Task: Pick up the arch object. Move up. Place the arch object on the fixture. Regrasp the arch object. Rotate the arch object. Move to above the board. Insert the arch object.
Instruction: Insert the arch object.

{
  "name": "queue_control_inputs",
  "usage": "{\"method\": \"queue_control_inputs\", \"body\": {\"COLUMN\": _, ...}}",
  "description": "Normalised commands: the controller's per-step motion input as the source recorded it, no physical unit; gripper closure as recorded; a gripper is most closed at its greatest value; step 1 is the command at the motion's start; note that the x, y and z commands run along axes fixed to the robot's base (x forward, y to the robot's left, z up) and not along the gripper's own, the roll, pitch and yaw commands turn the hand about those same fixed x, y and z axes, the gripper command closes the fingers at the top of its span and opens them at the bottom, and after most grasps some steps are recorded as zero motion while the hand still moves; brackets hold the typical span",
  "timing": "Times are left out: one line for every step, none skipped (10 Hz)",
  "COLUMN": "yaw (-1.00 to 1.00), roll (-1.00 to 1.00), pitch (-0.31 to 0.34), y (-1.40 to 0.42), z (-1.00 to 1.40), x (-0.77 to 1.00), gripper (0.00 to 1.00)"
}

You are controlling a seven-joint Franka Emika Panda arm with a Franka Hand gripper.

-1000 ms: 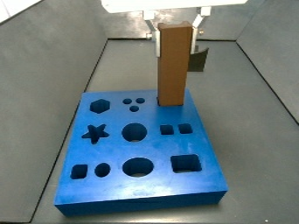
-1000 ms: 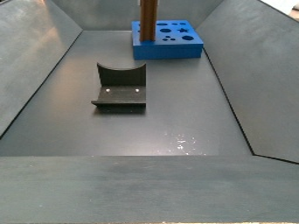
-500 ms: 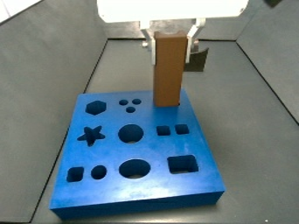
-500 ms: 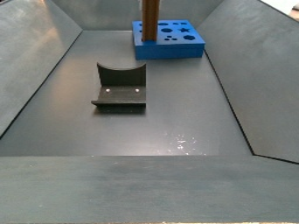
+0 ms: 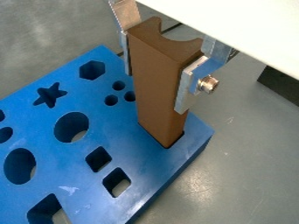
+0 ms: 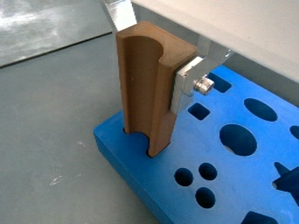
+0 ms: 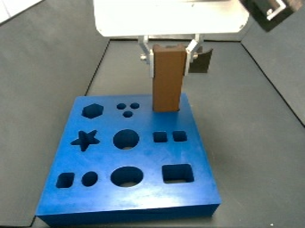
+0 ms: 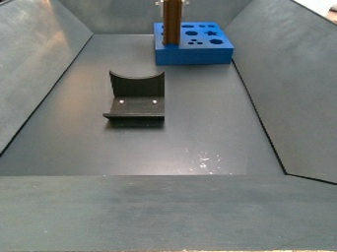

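A dark grey floor (image 8: 184, 138) lies in a trough of matte grey walls. In a side view the left wall (image 8: 39, 79) and right wall (image 8: 283, 89) slope outward, and a back wall (image 8: 132, 15) closes the far end. Small light glints (image 8: 204, 157) mark the floor near its front edge, where a paler ledge (image 8: 158, 212) crosses.

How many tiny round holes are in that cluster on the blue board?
3 tiny holes, clustered between the hexagon hole and the wooden bar, which the tool holds upright at the board's far edge. None look hidden.
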Motion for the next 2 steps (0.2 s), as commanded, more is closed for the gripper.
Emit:
{"method": "queue_control_inputs", "body": {"yaw": 0.0, "roll": 0.0, "pitch": -0.019, "y": 0.0, "z": 0.0, "x": -0.01, "gripper": 1.0}}
{"method": "queue_control_inputs", "body": {"yaw": 0.0, "roll": 0.0, "pitch": 0.0, "y": 0.0, "z": 0.0, "x": 0.0, "gripper": 1.0}}
